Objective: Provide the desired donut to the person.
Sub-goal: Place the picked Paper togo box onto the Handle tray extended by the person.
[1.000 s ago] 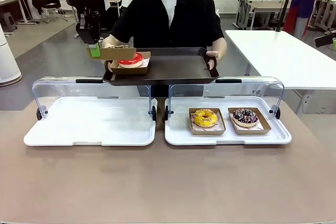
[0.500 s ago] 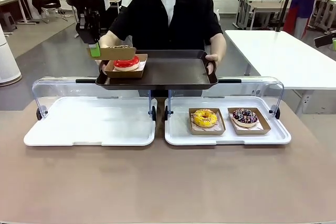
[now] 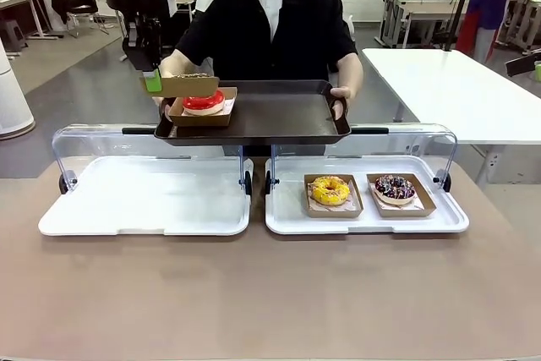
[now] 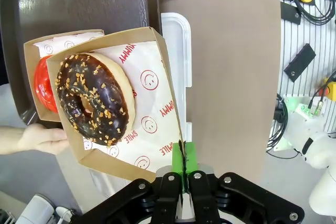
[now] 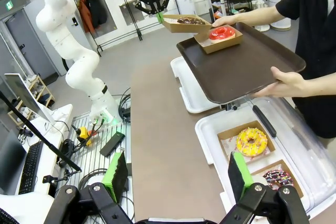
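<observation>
Front view: the brown table [image 3: 270, 293] carries two white display trays with raised clear lids. The left display tray [image 3: 144, 196] holds nothing; the right display tray [image 3: 368, 217] holds a yellow donut [image 3: 330, 189] and a dark sprinkled donut [image 3: 395, 187], each in a cardboard box. Behind the table, the person [image 3: 270, 23] holds a dark serving tray [image 3: 254, 114] level with both hands. A red donut [image 3: 204, 101] sits in its box at the tray's left end.

The left gripper [image 4: 184, 174] is clamped on the edge of a cardboard box [image 4: 142, 93] containing the chocolate donut [image 4: 94, 98] with nut pieces. This box hangs above the serving tray's left end, overlapping the red donut's box; contact between the two boxes cannot be confirmed.

The right gripper [image 5: 178, 174] has its jaws spread wide, with nothing between them, well above the table.
</observation>
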Robot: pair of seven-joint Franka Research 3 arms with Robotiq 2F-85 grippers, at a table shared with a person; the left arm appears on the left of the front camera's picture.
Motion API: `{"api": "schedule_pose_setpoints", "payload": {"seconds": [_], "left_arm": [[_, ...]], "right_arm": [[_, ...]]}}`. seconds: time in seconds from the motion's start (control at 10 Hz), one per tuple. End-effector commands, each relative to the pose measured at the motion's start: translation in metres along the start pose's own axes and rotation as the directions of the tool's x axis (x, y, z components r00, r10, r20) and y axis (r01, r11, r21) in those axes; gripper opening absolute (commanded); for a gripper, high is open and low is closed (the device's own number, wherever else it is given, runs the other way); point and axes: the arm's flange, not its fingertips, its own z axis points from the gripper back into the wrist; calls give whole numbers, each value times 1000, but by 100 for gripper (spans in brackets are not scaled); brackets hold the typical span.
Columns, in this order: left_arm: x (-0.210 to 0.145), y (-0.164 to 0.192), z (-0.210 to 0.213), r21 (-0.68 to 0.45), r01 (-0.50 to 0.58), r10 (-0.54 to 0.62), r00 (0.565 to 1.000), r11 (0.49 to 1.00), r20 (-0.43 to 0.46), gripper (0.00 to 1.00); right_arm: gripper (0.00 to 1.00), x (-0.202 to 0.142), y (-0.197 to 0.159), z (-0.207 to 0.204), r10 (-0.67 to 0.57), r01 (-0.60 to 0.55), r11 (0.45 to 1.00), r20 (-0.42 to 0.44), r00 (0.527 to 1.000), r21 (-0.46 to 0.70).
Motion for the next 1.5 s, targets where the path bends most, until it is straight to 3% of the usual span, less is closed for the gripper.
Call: {"api": "schedule_pose_setpoints", "payload": {"seconds": [0.0,0.2,0.5,0.8,1.4], "left_arm": [[4,27,15,-12,-3,3,1000,1000,17,1],[37,50,47,32,2,-1,1000,1000,-6,1],[103,87,77,43,101,-98,992,994,-82,1],[157,93,49,-30,183,-184,981,983,-56,1],[192,68,-7,137,225,-219,974,965,-61,1]], "right_arm": [[100,2,1,0,8,-8,1000,15,1000,3],[100,2,1,0,8,-8,1000,15,1000,3],[100,2,1,0,8,-8,1000,15,1000,3],[100,2,1,0,8,-8,1000,15,1000,3],[100,2,1,0,8,-8,1000,15,1000,3]]}}
